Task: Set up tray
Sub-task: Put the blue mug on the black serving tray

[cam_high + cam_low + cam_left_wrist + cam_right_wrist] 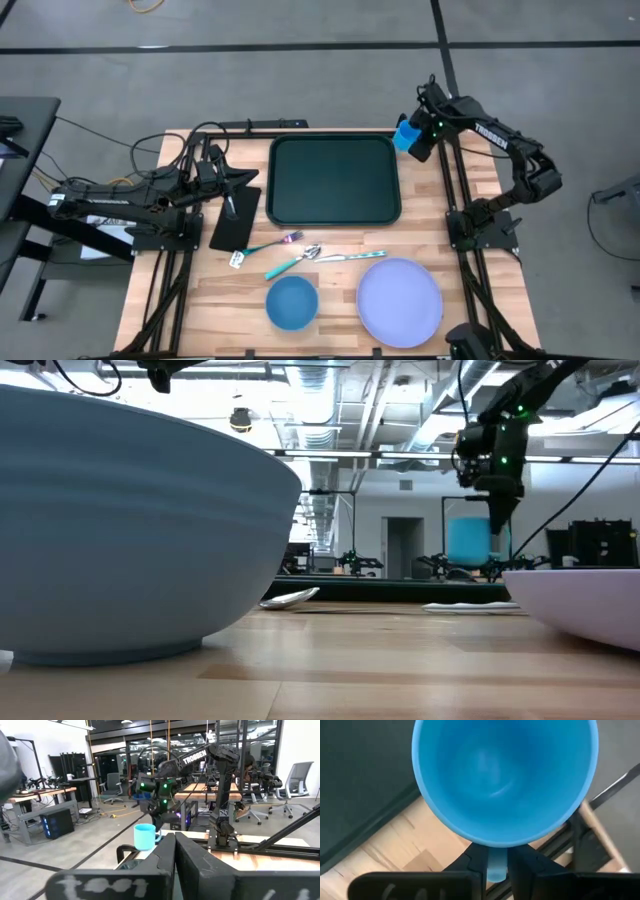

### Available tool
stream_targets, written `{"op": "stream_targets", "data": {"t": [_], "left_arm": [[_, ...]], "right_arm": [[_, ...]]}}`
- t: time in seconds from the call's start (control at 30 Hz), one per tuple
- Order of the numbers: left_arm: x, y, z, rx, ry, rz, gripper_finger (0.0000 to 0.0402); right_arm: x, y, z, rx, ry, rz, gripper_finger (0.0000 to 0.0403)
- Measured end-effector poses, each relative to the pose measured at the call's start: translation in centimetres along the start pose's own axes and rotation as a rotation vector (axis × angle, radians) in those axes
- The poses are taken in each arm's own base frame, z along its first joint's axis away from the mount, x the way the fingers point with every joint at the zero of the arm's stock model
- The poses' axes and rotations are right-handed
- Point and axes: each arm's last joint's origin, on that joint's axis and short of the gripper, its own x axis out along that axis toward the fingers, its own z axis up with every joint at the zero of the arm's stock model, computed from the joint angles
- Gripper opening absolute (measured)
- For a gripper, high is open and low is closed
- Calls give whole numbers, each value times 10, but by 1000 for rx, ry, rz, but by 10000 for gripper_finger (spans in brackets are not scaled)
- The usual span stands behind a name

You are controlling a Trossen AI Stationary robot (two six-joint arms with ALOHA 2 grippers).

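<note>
The dark green tray [335, 180] lies on the far middle of the wooden table. A light blue mug [405, 135] hangs just off the tray's far right corner, and my right gripper [418, 140] is shut on it. The mug also shows in the low view [468, 540], in the left wrist view [146, 836], and from above, mouth up, in the right wrist view [505, 775]. My left gripper [240, 182] waits left of the tray with its fingers [175, 855] shut on nothing. My right gripper pinches the mug's handle [496, 865] between its two fingers [522, 867]. The fingers come from above, pointing steeply down. The mug hangs upright with its mouth up, clear of the table and the tray.
A flat black rectangular piece [235, 220] lies left of the tray. Near the front edge stand a blue bowl [292, 302] and a lavender plate [400, 300], with a fork, a teal-handled spoon and a knife [300, 255] between them and the tray.
</note>
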Motion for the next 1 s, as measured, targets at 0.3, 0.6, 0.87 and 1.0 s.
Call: {"op": "stream_targets", "data": {"t": [0.3, 0.6, 0.87, 1.0], "left_arm": [[0, 0, 0, 12, 0, 0, 0], [0, 0, 0, 11, -3, 1, 0], [0, 0, 1, 10, -9, 1, 0], [0, 0, 1, 9, -11, 1, 0]], "right_arm": [[-26, 23, 23, -258, -63, 7, 40], [-32, 47, 36, -534, -122, 3, 40], [-25, 43, 42, -583, -124, -3, 40], [-1, 37, 48, -620, -51, 33, 40]]}}
